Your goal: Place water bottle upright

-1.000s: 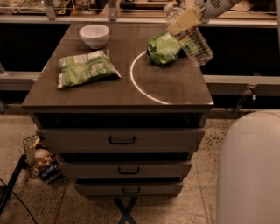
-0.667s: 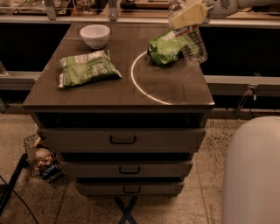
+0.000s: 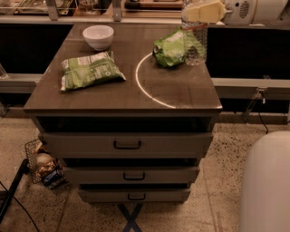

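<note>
Two fingers first: saw them yellowish and closed on the top of the water bottle, cap hidden behind them. Placed the gripper above and right of the white arc, up at the top edge, with its white arm running off to the right. Logged the bottle as upright, clear and ribbed, a red band just under the fingers. Placed it right of the arc's far end, near the right edge of the cabinet top. Could not tell whether its base touched the top or hung just over it.

Found a crumpled green bag at the arc's far end, inside the open side of the curve, touching or overlapping the bottle's left side. Could not tell which.

Noted a flat green snack bag left of the arc, well apart from it, lying label up. Noted a white bowl left of and behind the arc, near the back edge, upright.

Traced the arc as a thin bright curve on the dark wood, opening to the right, its near end close to the front edge.

Counted three drawers below the arc, all shut, each with a dark handle. Spotted a wire basket on the speckled floor, far below and left of the arc, with small items inside, too small to name. Marked a white rounded body below and right of the arc.
</note>
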Robot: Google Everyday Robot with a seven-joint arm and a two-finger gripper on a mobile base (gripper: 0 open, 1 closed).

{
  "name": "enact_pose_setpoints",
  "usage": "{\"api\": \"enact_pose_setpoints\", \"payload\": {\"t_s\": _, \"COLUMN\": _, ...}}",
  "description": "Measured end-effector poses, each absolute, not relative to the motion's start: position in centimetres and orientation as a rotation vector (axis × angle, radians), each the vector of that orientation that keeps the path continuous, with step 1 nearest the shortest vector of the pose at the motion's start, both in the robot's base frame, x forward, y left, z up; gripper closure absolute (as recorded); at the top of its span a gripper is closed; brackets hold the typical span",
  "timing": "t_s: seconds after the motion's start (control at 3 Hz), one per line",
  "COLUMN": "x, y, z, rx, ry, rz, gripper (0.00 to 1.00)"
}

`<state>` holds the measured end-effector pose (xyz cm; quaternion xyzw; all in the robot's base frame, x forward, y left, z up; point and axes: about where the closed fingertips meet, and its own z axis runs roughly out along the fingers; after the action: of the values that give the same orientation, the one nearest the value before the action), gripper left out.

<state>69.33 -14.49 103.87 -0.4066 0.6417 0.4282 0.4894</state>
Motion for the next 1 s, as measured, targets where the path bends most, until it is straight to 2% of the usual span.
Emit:
{"api": "enact_pose_setpoints", "payload": {"t_s": 0.67, "x": 70.9, "y": -15.7, "z": 101.4, "rx": -0.902, "ry": 1.456, "rz": 0.902, "gripper": 1.0}}
{"api": "enact_pose_setpoints", "payload": {"t_s": 1.0, "x": 71.1, "y": -14.1, "z": 99.2, "rx": -0.904, "ry": 1.486, "rz": 0.925, "gripper": 1.0}}
